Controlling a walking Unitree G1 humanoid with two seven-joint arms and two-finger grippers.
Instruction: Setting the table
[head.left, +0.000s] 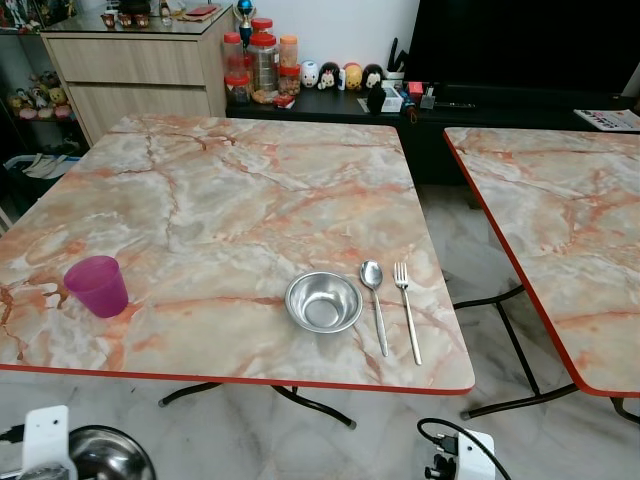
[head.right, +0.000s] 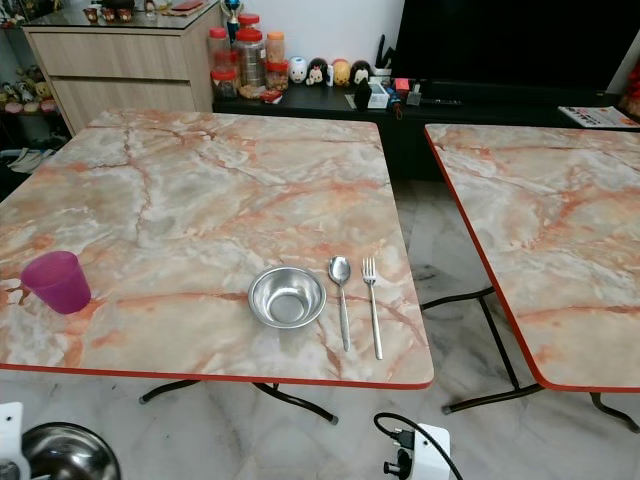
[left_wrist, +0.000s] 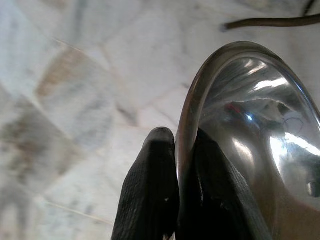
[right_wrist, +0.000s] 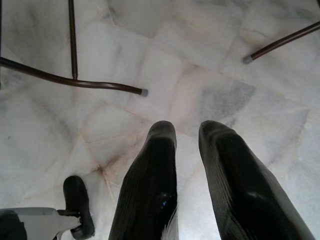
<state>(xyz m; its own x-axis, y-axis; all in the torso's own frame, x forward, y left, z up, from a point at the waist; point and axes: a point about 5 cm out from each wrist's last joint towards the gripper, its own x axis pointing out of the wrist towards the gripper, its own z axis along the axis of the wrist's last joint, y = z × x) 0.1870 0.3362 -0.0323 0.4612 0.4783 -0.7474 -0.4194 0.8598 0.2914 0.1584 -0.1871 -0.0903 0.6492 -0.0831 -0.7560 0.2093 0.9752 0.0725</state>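
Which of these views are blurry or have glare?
Left wrist view: the held steel bowl shows bright streaky glare, and the floor behind is soft. Right wrist view: sharp, evenly lit, with small highlights on the black fingers. Eye views: clear; the bowl on the table shines mildly.

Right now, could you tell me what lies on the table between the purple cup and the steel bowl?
Nothing: in the left eye view, bare marble tabletop runs from the purple cup to the steel bowl.

Steel bowl (head.left: 323, 301), spoon (head.left: 375, 303), fork (head.left: 406, 308) side by side; purple cup (head.left: 97, 285) apart.
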